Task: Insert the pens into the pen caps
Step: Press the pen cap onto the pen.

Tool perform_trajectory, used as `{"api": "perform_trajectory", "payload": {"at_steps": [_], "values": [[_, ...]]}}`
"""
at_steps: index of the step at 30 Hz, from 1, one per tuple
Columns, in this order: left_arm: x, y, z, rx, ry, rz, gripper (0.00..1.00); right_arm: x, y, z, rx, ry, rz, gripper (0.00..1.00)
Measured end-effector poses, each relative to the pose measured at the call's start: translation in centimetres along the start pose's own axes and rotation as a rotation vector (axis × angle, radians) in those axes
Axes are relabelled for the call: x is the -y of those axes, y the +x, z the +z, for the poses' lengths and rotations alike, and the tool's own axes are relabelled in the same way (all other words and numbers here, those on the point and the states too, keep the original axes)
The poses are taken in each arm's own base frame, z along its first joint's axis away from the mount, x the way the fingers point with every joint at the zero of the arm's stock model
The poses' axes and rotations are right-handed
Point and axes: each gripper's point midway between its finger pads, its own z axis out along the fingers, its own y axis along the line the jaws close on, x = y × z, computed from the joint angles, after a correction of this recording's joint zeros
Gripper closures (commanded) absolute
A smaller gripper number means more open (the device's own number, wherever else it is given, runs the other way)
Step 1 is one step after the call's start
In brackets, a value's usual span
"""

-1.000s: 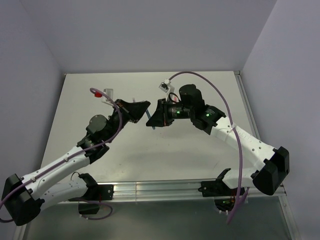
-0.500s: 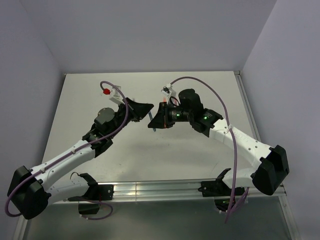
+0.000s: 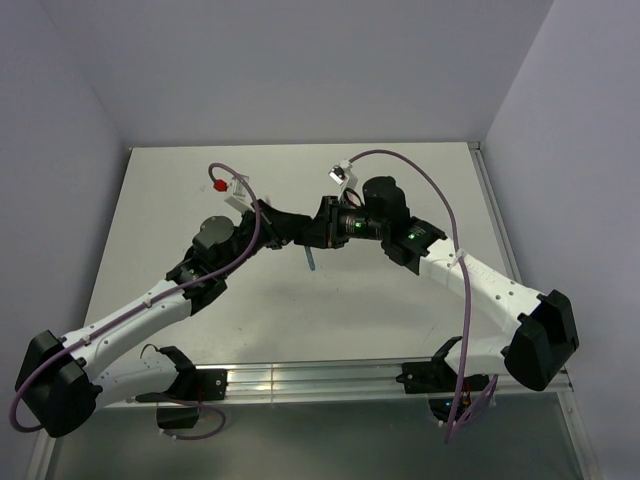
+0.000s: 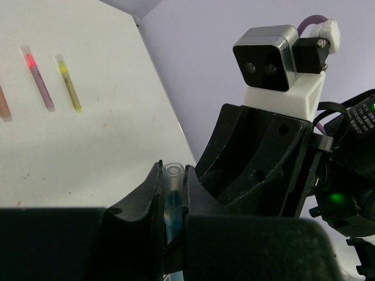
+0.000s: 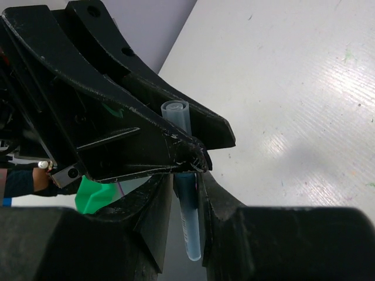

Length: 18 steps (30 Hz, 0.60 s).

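Note:
My left gripper (image 3: 288, 228) is shut on a pale blue translucent pen cap (image 4: 173, 178), held upright between its jaws (image 4: 173, 175). My right gripper (image 3: 314, 234) is opening around a blue pen (image 5: 190, 225) right against the left gripper. The pen's dark tip sits inside the cap (image 5: 176, 112). The pen's lower end hangs below both grippers above the table (image 3: 309, 259). In the left wrist view, pink-red (image 4: 38, 79), yellow (image 4: 68, 83) and orange (image 4: 3, 105) pens lie on the table behind. Other caps are out of view.
The white table (image 3: 400, 180) is walled at the back and both sides. The right arm's wrist camera (image 4: 269, 55) stands close over the left gripper. Purple cables (image 3: 440, 190) loop above both arms.
The two grippers have closed the gap between them and now touch at mid-table. The pen and cap, apart a second ago, are now joined.

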Motion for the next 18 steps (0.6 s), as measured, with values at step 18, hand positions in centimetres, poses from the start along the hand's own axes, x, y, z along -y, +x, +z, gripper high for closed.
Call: {"api": "perform_trajectory", "payload": {"at_steps": [18], "values": [[-1.6,1.1,-0.3,-0.044,-0.053,-0.03,1.0,0.5,1.5,0.3,-0.014,-0.017,-0.006,0.63]]}}
